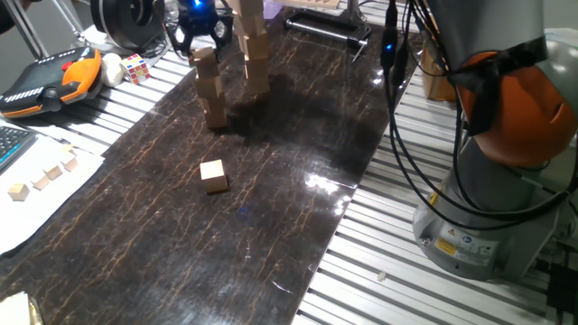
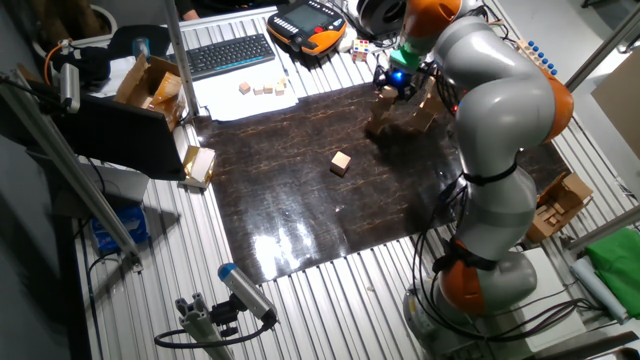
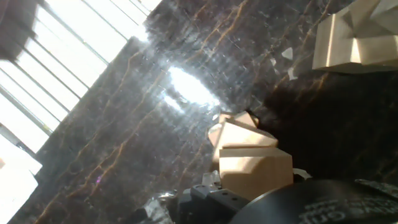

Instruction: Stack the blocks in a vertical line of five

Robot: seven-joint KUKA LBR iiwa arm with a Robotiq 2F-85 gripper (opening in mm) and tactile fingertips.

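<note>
A stack of three pale wooden blocks (image 1: 211, 88) (image 2: 383, 108) stands at the far end of the dark mat (image 1: 271, 244). My gripper (image 1: 200, 43) (image 2: 392, 84) is closed on its top block. In the hand view the top block (image 3: 255, 167) sits very close below the hand. One loose block (image 1: 214, 175) (image 2: 342, 162) lies alone mid-mat. A taller column of pale wooden pieces (image 1: 256, 59) (image 2: 425, 108) (image 3: 351, 37) stands just beside the stack; these are blocks too.
A Rubik's cube (image 1: 135, 68) and an orange teach pendant (image 1: 50, 81) lie off the mat's far corner. Tiny pale cubes sit on white paper (image 1: 45, 176) (image 2: 262, 89) near a keyboard (image 2: 230, 52). The robot base (image 1: 506, 181) and cables stand beside the mat.
</note>
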